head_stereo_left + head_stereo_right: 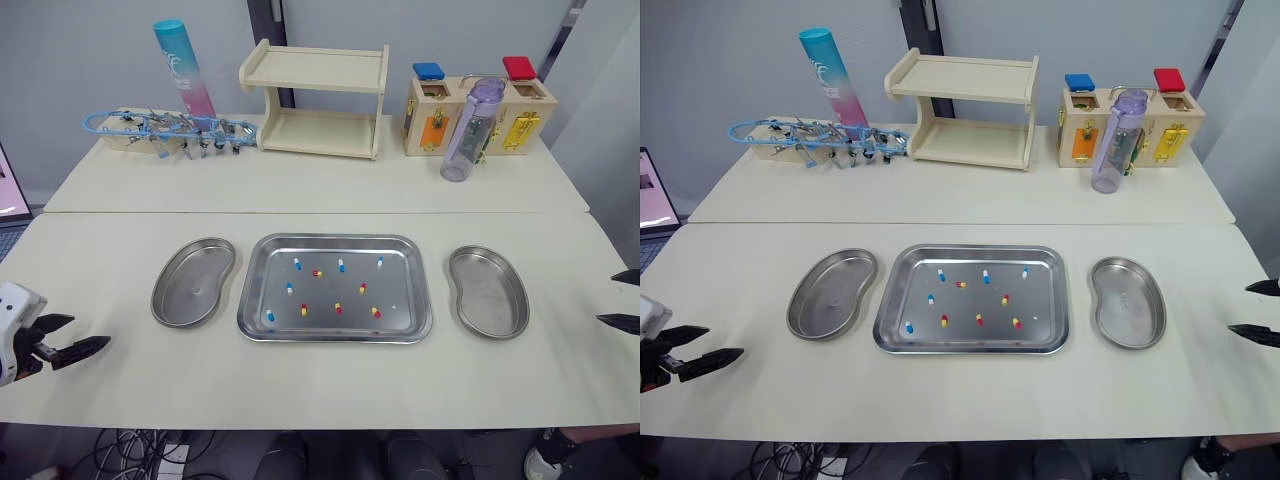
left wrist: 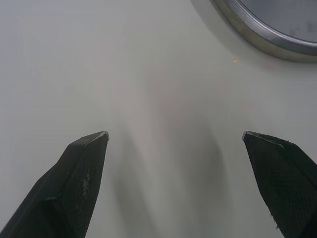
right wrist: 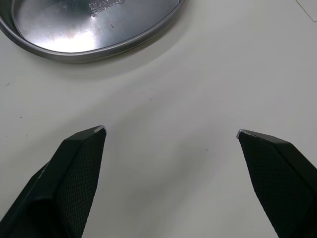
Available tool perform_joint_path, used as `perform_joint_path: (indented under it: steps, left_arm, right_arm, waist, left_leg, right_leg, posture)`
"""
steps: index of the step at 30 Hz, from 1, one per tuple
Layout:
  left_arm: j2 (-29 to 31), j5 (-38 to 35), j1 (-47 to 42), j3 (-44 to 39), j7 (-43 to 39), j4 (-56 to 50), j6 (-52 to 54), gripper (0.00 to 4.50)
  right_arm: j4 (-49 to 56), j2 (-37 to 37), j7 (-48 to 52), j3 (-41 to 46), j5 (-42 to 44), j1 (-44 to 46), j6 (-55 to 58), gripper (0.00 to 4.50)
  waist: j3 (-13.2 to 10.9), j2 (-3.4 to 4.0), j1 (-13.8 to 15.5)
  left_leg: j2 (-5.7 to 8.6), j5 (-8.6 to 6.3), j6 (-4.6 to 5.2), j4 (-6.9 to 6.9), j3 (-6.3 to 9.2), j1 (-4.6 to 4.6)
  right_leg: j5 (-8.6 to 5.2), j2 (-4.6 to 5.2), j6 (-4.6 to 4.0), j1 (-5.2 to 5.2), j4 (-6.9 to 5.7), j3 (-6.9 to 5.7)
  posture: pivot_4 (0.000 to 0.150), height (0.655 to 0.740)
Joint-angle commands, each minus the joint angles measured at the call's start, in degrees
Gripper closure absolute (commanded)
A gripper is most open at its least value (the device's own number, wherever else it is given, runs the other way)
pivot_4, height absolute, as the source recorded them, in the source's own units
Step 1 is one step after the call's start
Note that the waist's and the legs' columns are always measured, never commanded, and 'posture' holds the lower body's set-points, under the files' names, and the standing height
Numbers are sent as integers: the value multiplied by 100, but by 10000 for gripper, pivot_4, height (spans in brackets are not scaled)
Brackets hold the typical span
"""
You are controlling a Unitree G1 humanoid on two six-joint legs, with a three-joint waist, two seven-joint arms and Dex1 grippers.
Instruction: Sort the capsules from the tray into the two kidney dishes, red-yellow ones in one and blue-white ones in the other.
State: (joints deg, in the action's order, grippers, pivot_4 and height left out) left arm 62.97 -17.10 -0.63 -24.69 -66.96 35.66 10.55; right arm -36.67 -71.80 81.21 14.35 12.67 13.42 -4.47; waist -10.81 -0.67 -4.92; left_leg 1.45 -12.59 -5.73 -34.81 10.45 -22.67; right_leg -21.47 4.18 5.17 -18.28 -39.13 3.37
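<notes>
In the left eye view, a rectangular stainless-steel tray (image 1: 336, 238) lies on the cream desk (image 1: 300, 390). Small red-yellow capsules (image 1: 338, 309) and blue-white capsules (image 1: 297, 264) are scattered apart across its floor. A shiny steel left kidney dish (image 1: 193, 282) lies just left of the tray, and a matching right kidney dish (image 1: 488, 291) just right of it. The black-fingered left tool (image 1: 88, 332) hovers well left of the tray, released and gripping nothing. The right tool (image 1: 606, 298) hangs well right of the tray, likewise spread.

In the right eye view, a pale wooden two-tier shelf (image 1: 965, 110) and a clear lilac bottle (image 1: 1112, 140) stand behind the tray.

In the left wrist view, the left tool's fingers gape over bare desk, with the left kidney dish's rim beyond them.

In the right wrist view, the right tool gapes too, with the right kidney dish beyond its tips.
</notes>
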Motion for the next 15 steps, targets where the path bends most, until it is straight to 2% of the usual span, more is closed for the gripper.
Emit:
perform_joint_path:
  steps: [1,5,10,15]
  left_arm:
    - [111,-130,188,-267,-61,-276,86,0]
    - [69,-217,394,-400,-46,-489,105,0]
    - [-125,-577,951,-810,-190,-1299,382,0]
    - [-624,-1087,2069,-1196,-317,-3138,962,0]
  right_arm:
    - [-111,-65,49,71,16,125,-118,133]
    - [-188,-80,78,59,-21,128,-208,133]
    - [-161,-102,125,120,30,77,-235,133]
    - [439,-162,237,359,242,-312,3,133]
  waist:
    - [0,0,-1]
    - [0,0,0]
    - [0,0,-2]
    - [1,-1,5]
  left_leg:
    - [0,0,0,0,-3,1]
    - [-2,-1,0,0,-12,5]
    - [-4,-2,1,0,-23,8]
    - [-9,-5,4,0,-43,9]
  right_leg:
    - [0,0,0,0,0,3]
    - [1,0,1,0,0,12]
    - [1,-1,2,-1,0,23]
    - [2,0,3,-2,4,41]
  posture:
    - [1500,7400]
    - [1500,7400]
    - [1500,7400]
    - [1500,7400]
